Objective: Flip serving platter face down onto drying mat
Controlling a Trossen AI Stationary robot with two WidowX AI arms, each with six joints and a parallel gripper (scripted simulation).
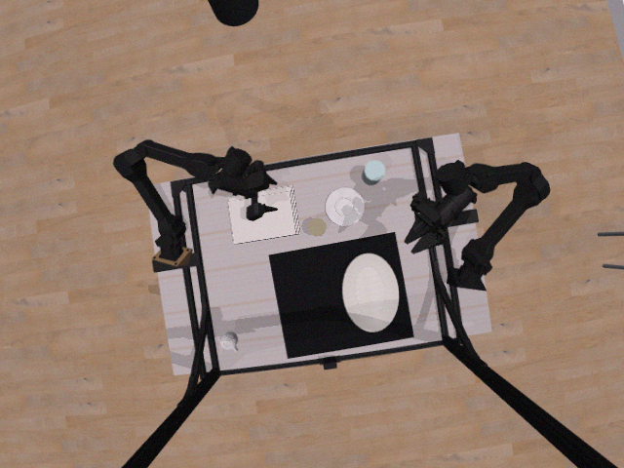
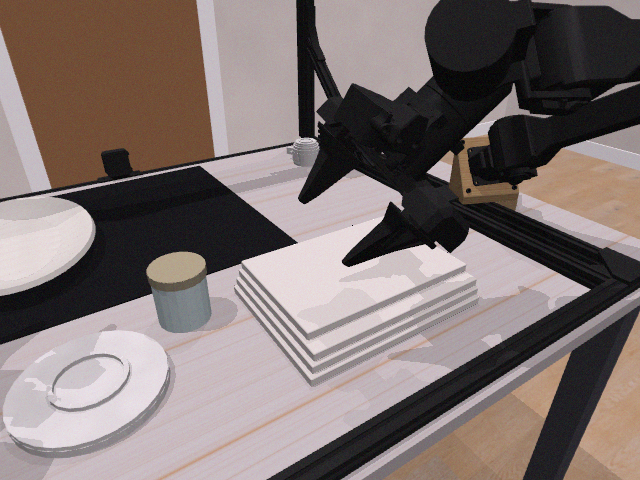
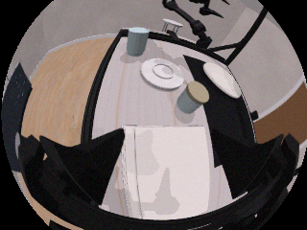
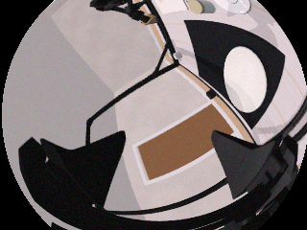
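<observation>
The white oval serving platter (image 1: 370, 292) lies on the black drying mat (image 1: 322, 296), toward the mat's right side, and seems to be face up. It also shows at the left edge of the exterior view (image 2: 36, 242), in the left wrist view (image 3: 221, 80) and in the right wrist view (image 4: 246, 83). My left gripper (image 2: 324, 231) is open and empty, hovering just above a stack of white boards (image 2: 356, 294), far from the platter. My right gripper (image 1: 413, 244) is open and empty, in the air above the frame's right rail, beside the mat's upper right corner.
A jar with a tan lid (image 2: 178, 297), a round white plate (image 2: 87, 387) and a pale blue cup (image 1: 373, 171) stand behind the mat. A small white cup (image 1: 229, 341) sits near the front left corner. Black frame rails (image 1: 199, 282) edge the table.
</observation>
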